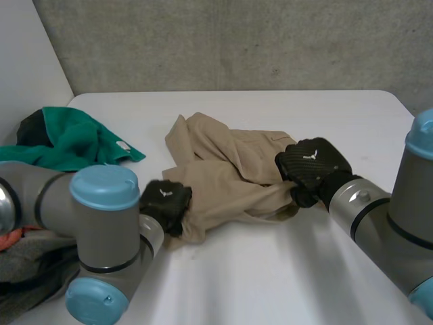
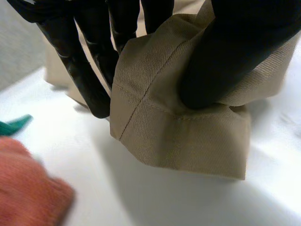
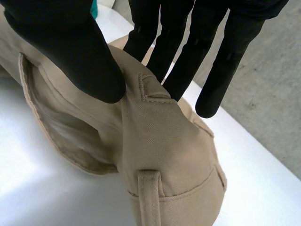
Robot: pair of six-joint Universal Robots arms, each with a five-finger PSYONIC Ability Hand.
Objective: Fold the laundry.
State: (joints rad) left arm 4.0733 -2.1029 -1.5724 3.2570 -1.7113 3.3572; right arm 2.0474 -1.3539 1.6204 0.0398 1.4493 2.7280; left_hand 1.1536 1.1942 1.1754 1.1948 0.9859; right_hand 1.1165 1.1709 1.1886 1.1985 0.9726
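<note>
Trousers (image 1: 233,169): left hand (image 1: 166,203) fingers (image 2: 89,70) pinch the hem (image 2: 188,141) at eight o'clock, right hand (image 1: 312,162) the waistband (image 3: 160,122) at three; draw apart evenly.

Blurred orange cloth (image 2: 28,186), edge-cropped

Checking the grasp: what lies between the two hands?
In the head view, the crumpled tan trousers span from the left hand to the right hand, both pinching them.
</note>
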